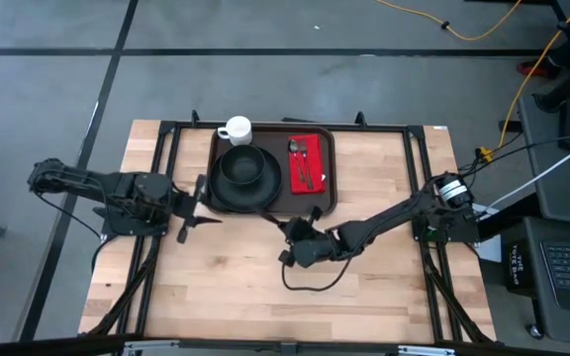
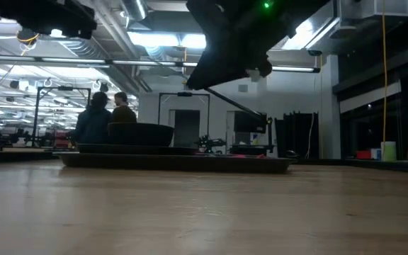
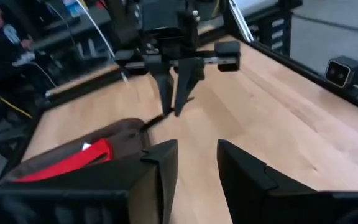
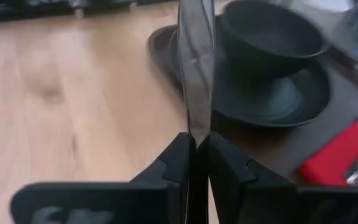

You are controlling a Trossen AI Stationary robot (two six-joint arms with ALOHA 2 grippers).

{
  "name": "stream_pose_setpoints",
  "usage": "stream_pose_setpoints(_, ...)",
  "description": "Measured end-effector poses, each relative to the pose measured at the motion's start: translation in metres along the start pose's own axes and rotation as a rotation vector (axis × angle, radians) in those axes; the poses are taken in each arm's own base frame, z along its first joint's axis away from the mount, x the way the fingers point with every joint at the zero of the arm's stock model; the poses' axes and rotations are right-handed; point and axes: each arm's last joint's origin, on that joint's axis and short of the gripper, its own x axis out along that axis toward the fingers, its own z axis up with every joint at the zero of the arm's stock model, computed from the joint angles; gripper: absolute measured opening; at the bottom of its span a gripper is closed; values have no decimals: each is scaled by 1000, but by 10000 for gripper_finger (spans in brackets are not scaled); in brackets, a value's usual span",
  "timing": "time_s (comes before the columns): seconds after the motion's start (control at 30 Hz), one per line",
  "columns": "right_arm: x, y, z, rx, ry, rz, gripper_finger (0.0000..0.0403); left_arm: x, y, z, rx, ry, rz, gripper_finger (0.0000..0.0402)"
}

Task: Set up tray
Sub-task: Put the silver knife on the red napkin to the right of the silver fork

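The dark brown tray (image 1: 331,178) lies at the table's far middle. On it stand a black plate (image 1: 222,194) with a black bowl (image 1: 245,166), a white cup (image 1: 236,130), and a red napkin (image 1: 315,146) with cutlery (image 1: 301,166) on top. My right gripper (image 1: 303,225) is just near of the tray's near edge, above the table, and is shut on a flat shiny knife (image 4: 195,62). My left gripper (image 1: 191,205) is open and empty, left of the tray, beside the plate. My right gripper pinches one end of the knife (image 4: 195,129) between its two fingers. The knife runs on in line with the fingers, toward the tray and the plate's rim (image 4: 166,46). The held end is hidden between the fingers (image 4: 178,155). The knife is lifted clear of the table.
Bare wooden table (image 1: 226,287) spreads near of the tray and between both arms. Black frame rails (image 1: 161,148) run along the table's left and right sides. People (image 2: 108,117) sit in the room beyond the table.
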Motion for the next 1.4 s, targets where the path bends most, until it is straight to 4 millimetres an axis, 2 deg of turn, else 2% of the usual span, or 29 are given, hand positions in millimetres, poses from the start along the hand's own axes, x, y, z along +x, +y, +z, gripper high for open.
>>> stream_pose_setpoints(0.2,-9,5,-1,31,-48,-57,49,-15,-2,-16,20,-94,50,104)
stream_pose_setpoints(0.37,-27,3,7,59,-100,-110,49,-21,-6,-29,10,-155,64,100)
stream_pose_setpoints(0.57,-43,-8,10,145,-132,-222,49,-24,-7,-33,-31,-214,81,97)
stream_pose_setpoints(0.7,-44,-21,11,184,-104,-271,49,-24,-6,-33,-53,-215,82,99)
stream_pose_setpoints(0.93,-32,-43,18,224,-85,-352,49,-24,-6,-33,-103,-214,82,96)
stream_pose_setpoints(1.17,-10,-70,27,263,-33,-405,49,-27,-1,-34,-164,-192,260,87)
stream_pose_setpoints(1.4,12,-107,34,310,34,-477,49,-29,1,-38,-131,-129,384,82)
